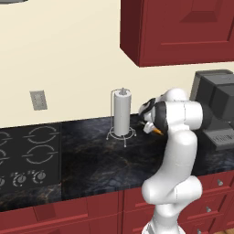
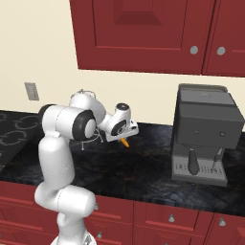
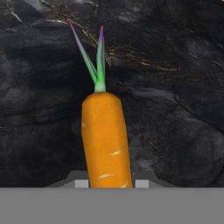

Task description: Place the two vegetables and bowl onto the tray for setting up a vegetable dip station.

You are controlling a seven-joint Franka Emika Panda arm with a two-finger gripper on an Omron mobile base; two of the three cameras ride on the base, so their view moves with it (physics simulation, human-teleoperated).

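We're gripping the carrot (image 3: 106, 140) near its thick end, fingers (image 3: 81, 183) pinched narrow around it, bottom center of the hand view over the dark surface (image 3: 183, 131). We're thinking lift straight up, slowly, so it isn't slipping.

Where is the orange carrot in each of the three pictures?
Left base view: the carrot peeks out as a small orange tip right of centre, beside the arm.
Right base view: it hangs just below the gripper, left of centre.
Hand view: it fills the middle, green stem up, jaws closed on its lower end.
Shared landmark: the black marbled counter under it.
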